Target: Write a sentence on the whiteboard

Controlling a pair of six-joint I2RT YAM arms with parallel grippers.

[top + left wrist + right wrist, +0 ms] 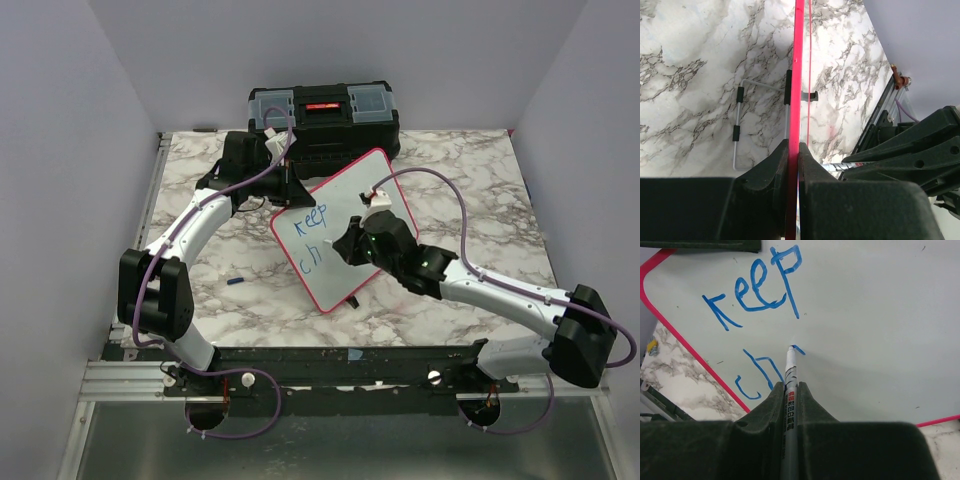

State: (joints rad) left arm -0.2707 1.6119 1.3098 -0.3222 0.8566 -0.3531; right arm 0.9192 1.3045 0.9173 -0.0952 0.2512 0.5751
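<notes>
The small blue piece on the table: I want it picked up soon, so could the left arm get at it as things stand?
Probably not yet. The small blue piece lies uncovered and close by, but the left gripper is shut on the rim of the whiteboard, so it is not free.

The whiteboard [352,198] is carrying blue handwritten words [756,295], "keep" sitting near its left corner and "ch" beginning a second line along its left edge, while the label on the marker [789,371] is showing print too small to read.
</notes>
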